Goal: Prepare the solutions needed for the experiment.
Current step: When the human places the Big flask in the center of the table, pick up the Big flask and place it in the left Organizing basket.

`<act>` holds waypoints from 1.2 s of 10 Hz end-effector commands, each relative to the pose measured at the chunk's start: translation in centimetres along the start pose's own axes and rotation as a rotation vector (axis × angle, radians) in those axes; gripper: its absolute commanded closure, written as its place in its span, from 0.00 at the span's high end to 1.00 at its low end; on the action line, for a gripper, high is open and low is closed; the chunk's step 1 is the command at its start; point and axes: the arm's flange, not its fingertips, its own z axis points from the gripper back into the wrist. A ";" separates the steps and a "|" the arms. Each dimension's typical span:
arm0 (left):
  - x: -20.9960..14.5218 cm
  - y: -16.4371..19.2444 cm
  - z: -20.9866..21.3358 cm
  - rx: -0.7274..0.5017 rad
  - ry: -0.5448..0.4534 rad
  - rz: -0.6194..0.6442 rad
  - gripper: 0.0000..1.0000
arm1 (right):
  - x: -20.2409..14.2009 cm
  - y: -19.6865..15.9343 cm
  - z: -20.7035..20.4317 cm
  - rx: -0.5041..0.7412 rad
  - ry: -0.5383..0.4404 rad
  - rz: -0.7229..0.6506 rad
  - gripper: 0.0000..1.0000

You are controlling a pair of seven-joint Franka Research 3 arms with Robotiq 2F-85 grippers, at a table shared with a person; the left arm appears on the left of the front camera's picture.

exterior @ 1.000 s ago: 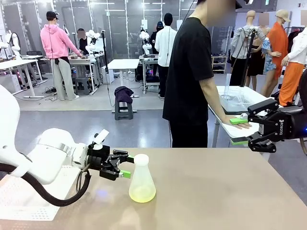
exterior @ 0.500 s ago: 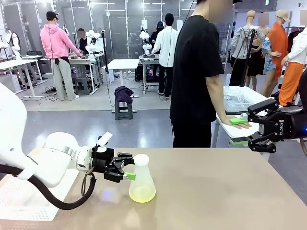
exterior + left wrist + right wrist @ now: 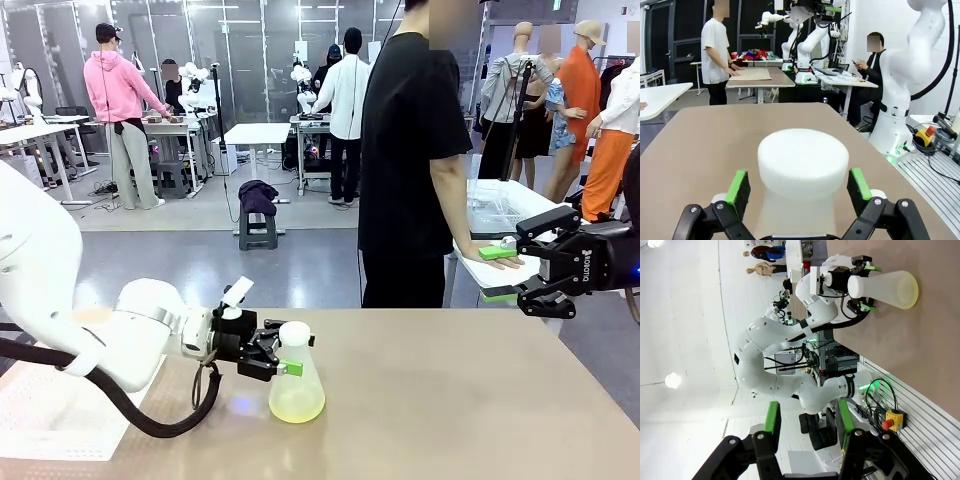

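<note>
A frosted conical flask point(image 3: 297, 372) stands upright on the brown table, left of centre. A small amount of pale yellow-green solution point(image 3: 297, 406) lies in its bottom. My left gripper point(image 3: 287, 358) reaches in from the left, level with the flask's neck. In the left wrist view the flask's white top point(image 3: 803, 161) sits between the green pads point(image 3: 739, 184), with a gap on each side, so my left gripper point(image 3: 798, 184) is open. My right gripper point(image 3: 499, 273) hangs at the right above the table's far edge, jaws apart and empty. The right wrist view shows my right gripper point(image 3: 808, 416) and the flask point(image 3: 887, 289) far off.
A person in a black shirt stands at the table's far side, one hand point(image 3: 492, 261) on a white side table point(image 3: 530, 205) holding clear containers. A white perforated mat point(image 3: 40, 420) lies at the front left. The table point(image 3: 450, 400) has free room right of the flask.
My left arm has moved right toward the flask, and its open fingers now stand on either side of the neck. The right gripper and the flask have not moved.
</note>
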 end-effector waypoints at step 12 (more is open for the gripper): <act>-0.7 -0.5 0.3 0.023 -0.031 -0.003 0.00 | -0.1 0.1 -0.2 0.014 -0.006 0.017 0.57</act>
